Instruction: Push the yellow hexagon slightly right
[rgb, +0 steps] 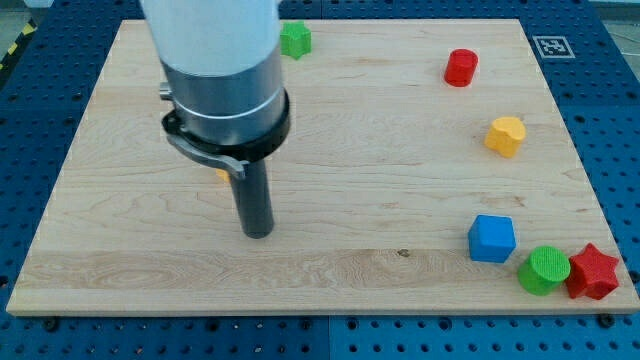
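Note:
My tip (258, 233) rests on the wooden board (400, 180) in its left half. A small yellow-orange sliver (221, 175) shows just left of the rod, under the arm's collar; the arm hides most of this block and its shape cannot be made out. It lies a little towards the view's top-left from the tip. A second yellow block (505, 135), rounded and heart-like, sits far to the view's right, apart from the tip.
A green block (296, 40) sits at the top edge beside the arm. A red cylinder (461, 68) is at top right. A blue cube (492, 239), a green cylinder (544, 270) and a red star (593, 272) cluster at the bottom right corner.

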